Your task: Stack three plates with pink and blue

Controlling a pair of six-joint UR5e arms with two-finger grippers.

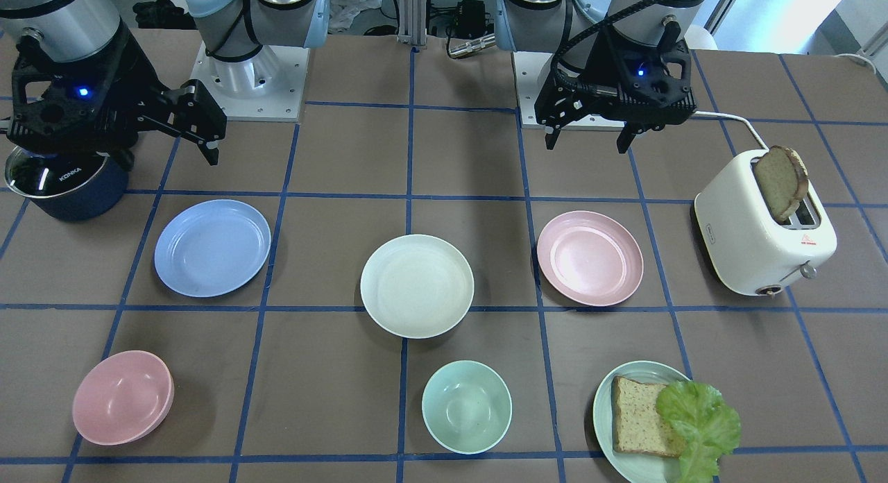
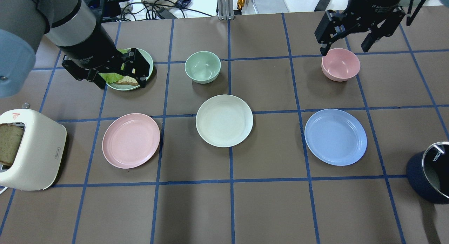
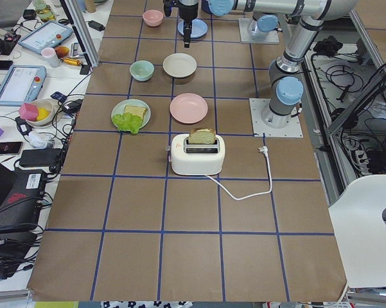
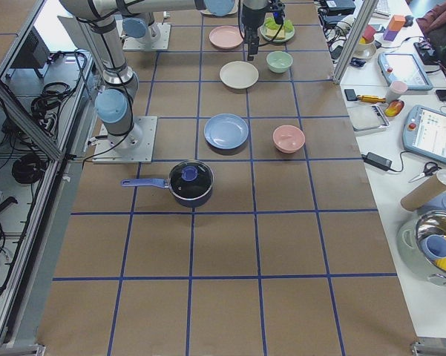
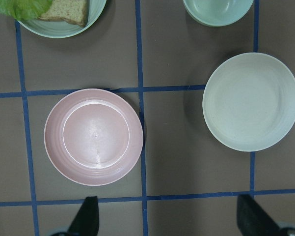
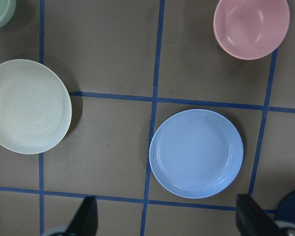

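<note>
Three plates lie apart in a row on the brown table. The cream-white plate (image 1: 416,285) is in the middle, the pale pink plate (image 1: 590,257) on the left arm's side, and the light blue plate (image 1: 211,247) on the right arm's side. My left gripper (image 1: 588,139) is open and empty, high above the table, with the pink plate (image 5: 93,136) and the cream plate (image 5: 250,101) below it. My right gripper (image 1: 170,153) is open and empty, high above the blue plate (image 6: 196,153).
A white toaster (image 1: 763,226) with a bread slice stands beyond the pink plate. A dark lidded pot (image 1: 66,181) stands near the blue plate. A pink bowl (image 1: 123,397), a mint bowl (image 1: 466,407) and a mint plate (image 1: 624,427) with bread and lettuce line the far side.
</note>
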